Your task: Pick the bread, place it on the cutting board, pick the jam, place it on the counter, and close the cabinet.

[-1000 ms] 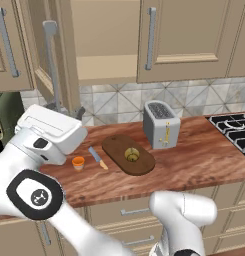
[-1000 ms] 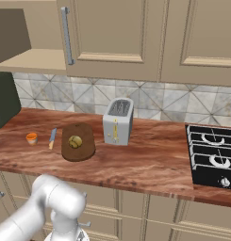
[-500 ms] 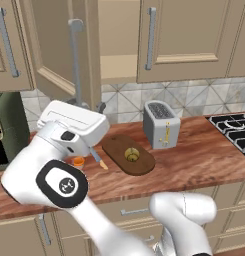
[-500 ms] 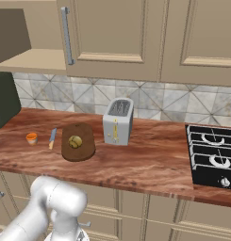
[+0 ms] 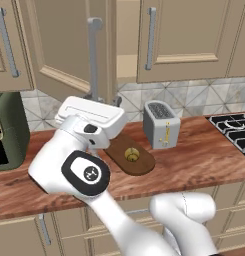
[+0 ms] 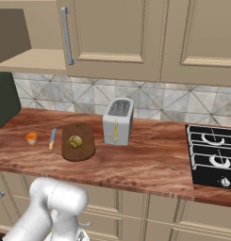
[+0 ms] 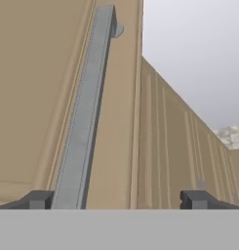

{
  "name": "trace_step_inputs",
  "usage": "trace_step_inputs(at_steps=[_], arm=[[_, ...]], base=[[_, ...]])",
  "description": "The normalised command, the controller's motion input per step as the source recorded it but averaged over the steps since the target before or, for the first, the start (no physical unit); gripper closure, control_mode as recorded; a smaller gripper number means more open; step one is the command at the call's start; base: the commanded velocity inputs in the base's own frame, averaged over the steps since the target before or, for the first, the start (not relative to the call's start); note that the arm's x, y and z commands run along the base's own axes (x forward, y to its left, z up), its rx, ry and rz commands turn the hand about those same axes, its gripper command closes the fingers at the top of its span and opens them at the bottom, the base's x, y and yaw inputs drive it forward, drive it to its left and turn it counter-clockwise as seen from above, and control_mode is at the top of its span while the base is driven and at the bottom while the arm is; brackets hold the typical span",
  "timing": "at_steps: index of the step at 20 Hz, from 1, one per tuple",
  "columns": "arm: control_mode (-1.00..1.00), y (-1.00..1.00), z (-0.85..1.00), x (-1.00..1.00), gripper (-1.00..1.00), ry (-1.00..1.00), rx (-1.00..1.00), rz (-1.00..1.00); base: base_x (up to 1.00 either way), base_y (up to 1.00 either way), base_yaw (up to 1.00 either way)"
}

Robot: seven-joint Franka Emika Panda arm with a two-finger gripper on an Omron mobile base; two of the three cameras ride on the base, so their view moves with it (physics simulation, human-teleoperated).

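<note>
Beige cabinet (image 5: 64,45) door ajar, unlabelled; spread fingers (image 7: 116,199) empty beside its grey handle (image 7: 87,112).

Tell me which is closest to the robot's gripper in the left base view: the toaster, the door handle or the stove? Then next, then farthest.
1. Door handle, right above the gripper.
2. Toaster, on the counter further right.
3. Stove, at the far right edge.

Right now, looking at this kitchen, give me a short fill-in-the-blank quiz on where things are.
1. The bread lies on the ____.
2. The jam stands on the ____.
3. Between the jam and the cutting board lies a small ____.
4. Right of the board stands a grey ____.

Missing words: cutting board; counter; knife; toaster
</note>
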Motion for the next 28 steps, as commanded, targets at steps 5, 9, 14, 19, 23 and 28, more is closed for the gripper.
trace_step_inputs(at_steps=[5, 9, 14, 19, 23, 28], arm=[[-1.00, -0.36, 0.01, 0.19, -1.00, 0.00, 0.00, 0.00], [-1.00, -0.36, 0.02, 0.24, -1.00, 0.00, 0.00, 0.00], [-1.00, -0.35, 0.02, 0.28, -1.00, 0.00, 0.00, 0.00], [-1.00, -0.32, 0.00, 0.27, -1.00, 0.00, 0.00, 0.00], [-1.00, -0.35, 0.01, 0.26, -1.00, 0.00, 0.01, 0.01], [-1.00, -0.33, 0.00, 0.31, -1.00, 0.00, 0.01, 0.04]], base=[[0.00, 0.00, 0.00], [0.00, 0.00, 0.00], [0.00, 0.00, 0.00], [0.00, 0.00, 0.00], [0.00, 0.00, 0.00], [0.00, 0.00, 0.00]])
